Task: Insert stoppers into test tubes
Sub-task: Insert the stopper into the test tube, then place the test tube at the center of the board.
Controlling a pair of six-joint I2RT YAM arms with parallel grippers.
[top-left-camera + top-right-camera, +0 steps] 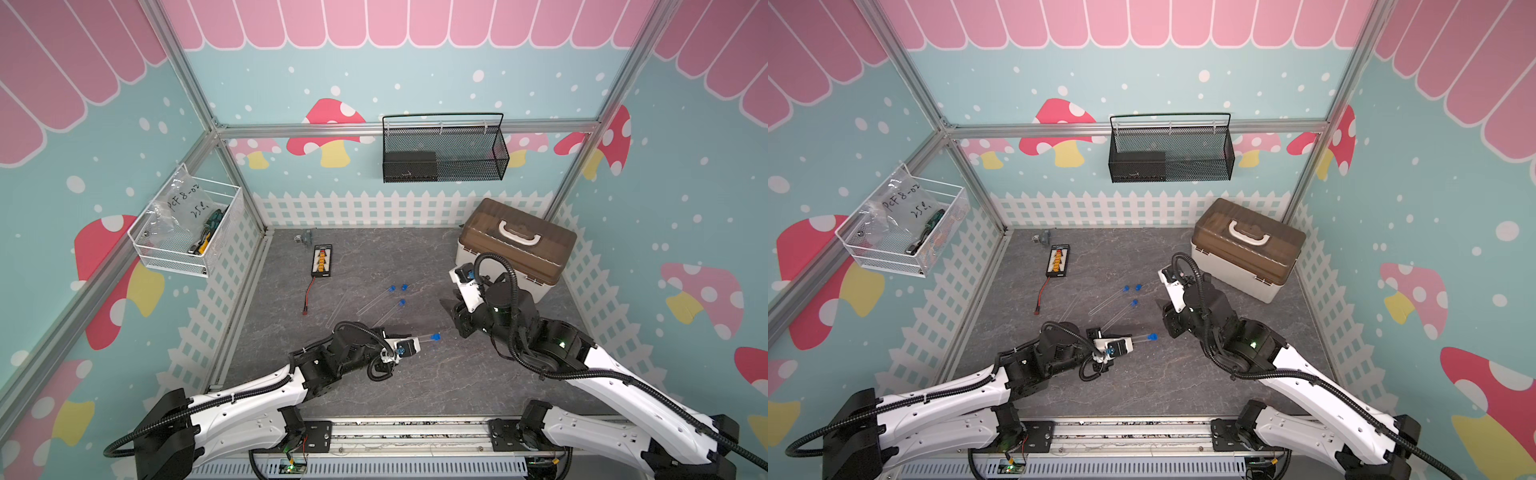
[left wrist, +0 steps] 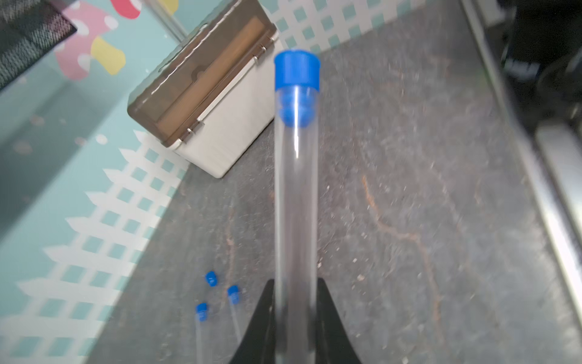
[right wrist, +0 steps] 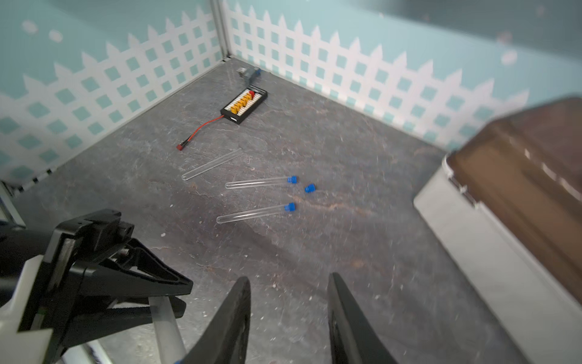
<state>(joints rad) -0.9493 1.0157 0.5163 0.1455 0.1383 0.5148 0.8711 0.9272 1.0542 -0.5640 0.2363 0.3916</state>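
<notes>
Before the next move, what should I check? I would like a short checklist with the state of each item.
1. The blue stopper sits in the mouth of the held test tube: ok.
2. The left gripper is shut on that tube: ok.
3. The right gripper is open and empty: ok.
4. One loose stopper lies on the table: ok.
5. The uncapped tube lies free, nothing on it: ok.

Mushroom-patterned teal walls (image 1: 415,75) enclose a grey stone-look floor (image 1: 415,382).
</notes>
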